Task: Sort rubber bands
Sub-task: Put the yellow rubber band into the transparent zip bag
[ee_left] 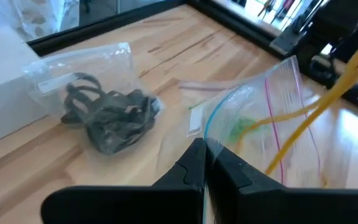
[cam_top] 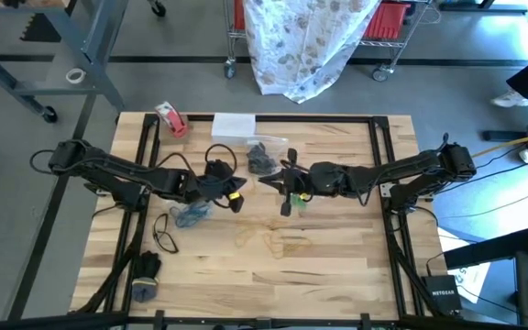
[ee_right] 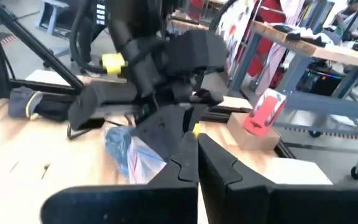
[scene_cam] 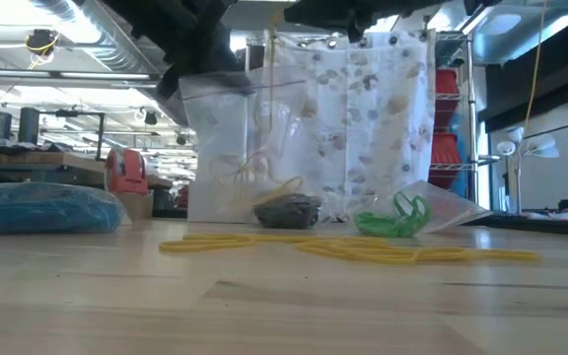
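Rubber bands: yellow ones loose on tabletop, clearest in low view. Left wrist and low views show left hand pinching bag; right hand pressed together.

Yellow rubber bands, green bands and blue bands are seen on pale wood table.

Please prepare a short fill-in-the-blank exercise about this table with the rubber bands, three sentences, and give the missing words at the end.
1. The loose rubber bands lying on the bare wooden table are ____ in colour.
2. The clear bag beside the white box holds ____ bands.
3. The fingers of the left gripper are ____.

Missing words: yellow; black; shut
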Motion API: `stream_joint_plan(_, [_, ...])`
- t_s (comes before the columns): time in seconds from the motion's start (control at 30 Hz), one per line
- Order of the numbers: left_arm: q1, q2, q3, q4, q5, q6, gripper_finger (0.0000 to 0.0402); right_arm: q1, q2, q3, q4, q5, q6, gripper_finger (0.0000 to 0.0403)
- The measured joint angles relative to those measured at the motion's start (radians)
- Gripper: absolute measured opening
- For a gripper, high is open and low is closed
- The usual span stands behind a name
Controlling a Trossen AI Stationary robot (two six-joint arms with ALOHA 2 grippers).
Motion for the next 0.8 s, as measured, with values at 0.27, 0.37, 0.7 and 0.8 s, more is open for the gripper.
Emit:
stream_joint_plan(0.27, [0.000, 0.000, 0.000, 0.068, 0.000, 0.023, 0.0001, 0.000, 0.084, 0.001, 0.088, 0.001, 0.128, 0.0003])
stream_joint_plan(0.37, [0.000, 0.000, 0.000, 0.035, 0.001, 0.025, 0.0001, 0.000, 0.092, 0.001, 0.063, 0.001, 0.142, 0.0022])
stream_joint_plan(0.7, [0.000, -0.035, 0.001, -0.077, -0.010, 0.078, 0.0001, 0.001, -0.052, 0.001, -0.162, -0.055, 0.188, 0.0147])
stream_joint_plan(0.8, [0.000, -0.056, 0.001, -0.121, -0.048, 0.102, 0.0001, 0.001, -0.063, 0.001, -0.303, -0.118, 0.233, 0.0158])
